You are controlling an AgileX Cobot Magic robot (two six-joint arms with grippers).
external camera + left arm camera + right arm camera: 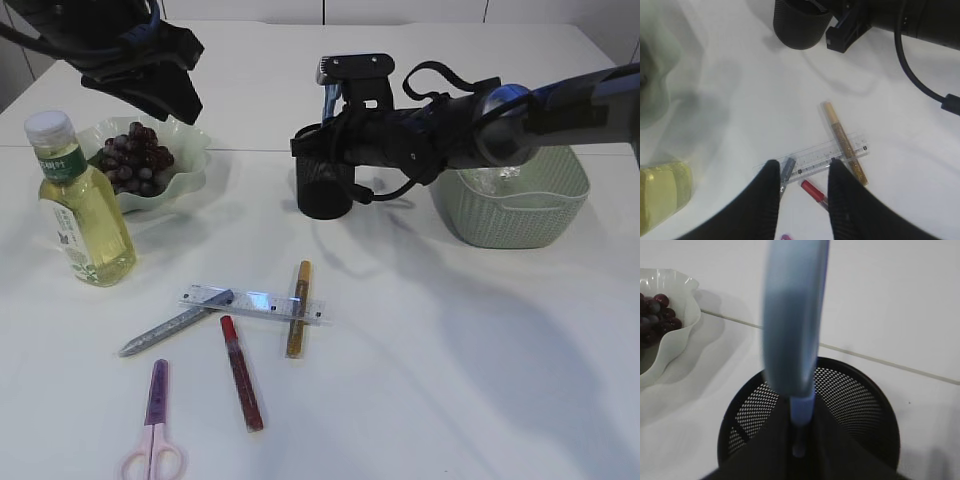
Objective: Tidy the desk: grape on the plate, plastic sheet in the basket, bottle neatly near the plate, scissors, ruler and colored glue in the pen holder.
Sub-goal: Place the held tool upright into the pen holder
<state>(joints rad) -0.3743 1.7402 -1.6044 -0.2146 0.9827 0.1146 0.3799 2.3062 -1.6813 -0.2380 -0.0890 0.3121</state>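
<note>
Right gripper (799, 440) jaws pinching blue scissors (792, 330) over the pen holder (860, 405); left gripper (802, 172) jaws spread above the ruler (815, 157), basket (515, 205) close by the right arm.

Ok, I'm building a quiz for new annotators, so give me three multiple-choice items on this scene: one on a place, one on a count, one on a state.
1. Where are the grapes?
A. in the basket
B. on the plate
C. in the pen holder

2. How many glue pens lie on the table?
A. one
B. three
C. five

3. The right gripper is:
A. open and empty
B. shut on a blue object
C. shut on the bottle

Answers:
1 B, the bunch sits in the wavy white plate.
2 B, one silver, one red, one gold.
3 B, its fingers pinch the blue object over the pen holder.
</note>
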